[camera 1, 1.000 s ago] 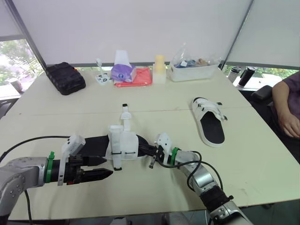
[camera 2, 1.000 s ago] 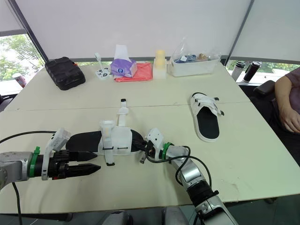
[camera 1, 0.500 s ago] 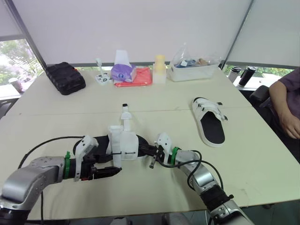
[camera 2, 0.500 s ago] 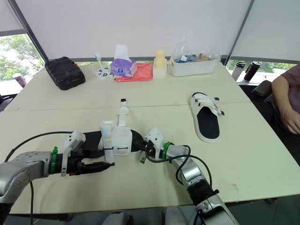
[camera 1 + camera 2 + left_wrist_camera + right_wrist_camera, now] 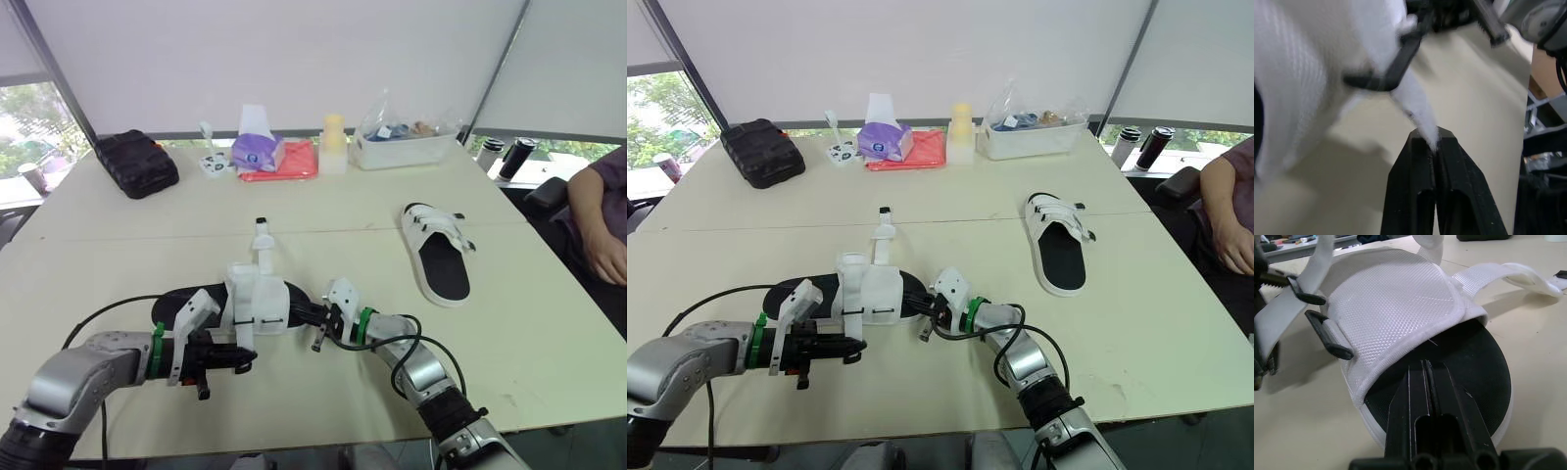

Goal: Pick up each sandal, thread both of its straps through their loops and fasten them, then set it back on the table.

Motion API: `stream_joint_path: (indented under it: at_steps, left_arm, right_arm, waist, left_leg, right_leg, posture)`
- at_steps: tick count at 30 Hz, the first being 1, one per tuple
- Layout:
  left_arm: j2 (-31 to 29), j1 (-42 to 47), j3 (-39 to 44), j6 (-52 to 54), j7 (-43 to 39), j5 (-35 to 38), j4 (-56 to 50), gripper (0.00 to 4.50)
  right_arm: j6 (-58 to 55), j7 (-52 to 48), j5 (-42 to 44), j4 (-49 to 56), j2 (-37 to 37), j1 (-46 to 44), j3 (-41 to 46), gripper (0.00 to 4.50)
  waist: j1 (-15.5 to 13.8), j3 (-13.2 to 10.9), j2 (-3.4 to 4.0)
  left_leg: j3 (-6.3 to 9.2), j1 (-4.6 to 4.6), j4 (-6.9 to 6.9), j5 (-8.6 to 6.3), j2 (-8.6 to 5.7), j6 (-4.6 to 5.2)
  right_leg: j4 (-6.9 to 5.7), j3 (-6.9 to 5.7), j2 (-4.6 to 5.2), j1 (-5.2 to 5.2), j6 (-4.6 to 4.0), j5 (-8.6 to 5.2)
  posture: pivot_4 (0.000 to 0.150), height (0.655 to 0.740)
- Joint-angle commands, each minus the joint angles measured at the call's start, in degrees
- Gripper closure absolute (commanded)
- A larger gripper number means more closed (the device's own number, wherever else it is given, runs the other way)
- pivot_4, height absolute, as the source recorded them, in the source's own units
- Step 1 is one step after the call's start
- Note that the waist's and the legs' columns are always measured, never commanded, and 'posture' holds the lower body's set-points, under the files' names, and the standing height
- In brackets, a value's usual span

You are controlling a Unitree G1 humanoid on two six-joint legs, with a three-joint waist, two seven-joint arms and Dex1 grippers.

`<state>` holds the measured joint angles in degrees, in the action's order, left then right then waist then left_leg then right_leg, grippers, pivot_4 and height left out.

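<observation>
The near sandal (image 5: 257, 299), black-soled with a white mesh upper, lies on the table (image 5: 118, 245) in front of me, one strap pointing away. My left gripper (image 5: 240, 355) is shut on the tip of the sandal's white strap (image 5: 1422, 117), just below a black loop (image 5: 1386, 73). My right gripper (image 5: 1426, 364) is shut, its tips resting on the black footbed at the sandal's open toe, short of the edge of the upper (image 5: 1400, 308). A second sandal (image 5: 438, 253) lies flat at the right with its straps across.
Along the far edge stand a black case (image 5: 137, 163), a purple tissue pack (image 5: 258, 150), a red cloth (image 5: 282, 162), a yellow bottle (image 5: 334, 142) and a clear bin (image 5: 405, 142). A person's arm (image 5: 602, 220) rests at the table's right edge.
My left gripper moved up to the near sandal and shut on the strap's tip. The right gripper and both sandals kept their places.
</observation>
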<state>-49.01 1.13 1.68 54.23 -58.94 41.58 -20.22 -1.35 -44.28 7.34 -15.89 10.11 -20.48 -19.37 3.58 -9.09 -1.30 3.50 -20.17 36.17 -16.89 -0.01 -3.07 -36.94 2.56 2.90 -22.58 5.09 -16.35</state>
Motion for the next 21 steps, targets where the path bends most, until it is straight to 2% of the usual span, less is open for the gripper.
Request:
stream_joint_path:
  at_steps: [1,6,9,15,21]
  left_arm:
    - [-5.2,-5.3,2.0,0.3,-5.9,3.4,-6.8,4.48]
    - [-8.4,-10.5,3.8,-0.3,-8.1,5.8,-10.6,4.48]
    - [-7.9,-10.4,5.0,0.3,-7.0,7.7,-11.1,4.48]
    - [-3.0,-1.5,8.6,4.8,-0.8,15.4,-7.0,4.48]
    - [3.7,12.3,13.7,13.3,10.9,28.2,3.2,4.48]
  right_arm:
    - [-4.3,0.8,-3.5,-6.1,1.4,3.2,-1.5,4.5]
    - [-4.0,0.7,-3.5,-6.7,1.4,2.9,-1.6,4.5]
    - [-3.9,0.7,-3.5,-6.8,1.5,2.9,-1.6,4.5]
    - [-3.9,0.4,-3.5,-7.2,1.5,2.7,-1.6,4.5]
    - [-3.7,0.3,-3.7,-7.6,1.7,2.5,-1.7,4.5]
  waist:
    - [0.1,0.0,0.06]
    - [-0.2,-0.1,0.19]
    - [-0.2,-0.1,0.19]
    - [-0.4,-0.1,0.17]
    - [-0.5,0.0,-0.04]
  left_leg:
    - [0.0,0.01,-0.03,0.0,0.0,0.0]
    - [0.01,0.03,-0.01,0.0,0.01,0.0]
    - [0.0,0.02,-0.05,0.0,0.01,0.0]
    - [0.01,0.02,-0.02,0.0,0.01,0.0]
    - [0.04,0.06,0.02,0.0,0.0,0.0]
  right_leg:
    - [0.0,0.0,0.01,0.01,-0.03,-0.02]
    - [0.01,-0.01,0.04,0.03,-0.31,-0.17]
    - [0.03,-0.02,0.06,0.02,-0.34,-0.2]
    - [0.02,-0.05,0.03,0.04,-0.32,-0.19]
    - [-0.03,-0.09,-0.13,0.08,-0.09,-0.06]
  posture:
    - [0.15,0.74]
    - [0.15,0.74]
    - [0.15,0.74]
    - [0.15,0.74]
    - [0.15,0.74]
